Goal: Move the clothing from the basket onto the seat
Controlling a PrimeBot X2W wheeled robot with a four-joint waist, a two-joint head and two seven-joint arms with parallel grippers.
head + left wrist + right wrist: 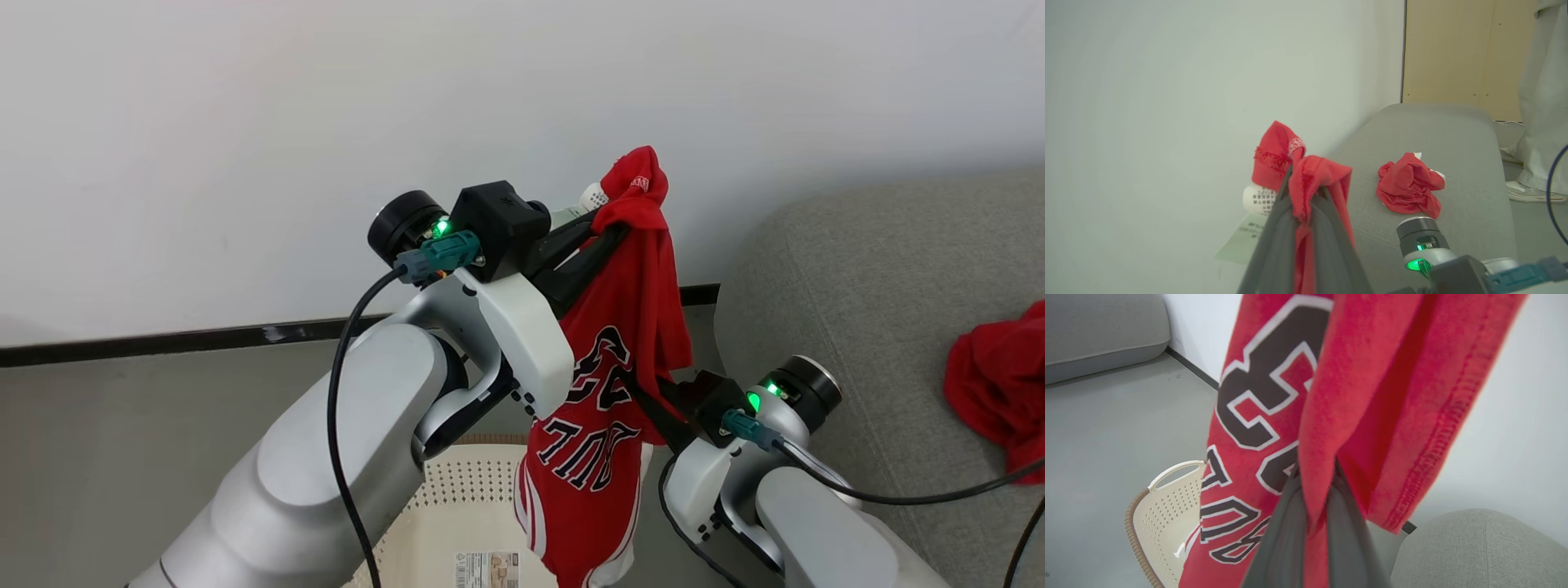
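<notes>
The left gripper [612, 233] is clamped on the top of a red jersey [608, 408], which hangs above the basket [457, 498] on the near floor, left of the seat [857, 310]. The right gripper [637, 380] is closed on a fold of the same jersey lower down. Another crumpled red garment [996, 392] lies on the seat at the right.

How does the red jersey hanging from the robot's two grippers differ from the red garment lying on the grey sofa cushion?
Pose: the red jersey with dark lettering hangs lengthwise; the crumpled red garment lies bunched up.
Support: the jersey is pinched by the left gripper at its top and the right gripper lower down, above the cream perforated basket; the crumpled garment rests on the grey fabric seat.
Both are red with white trim.
</notes>
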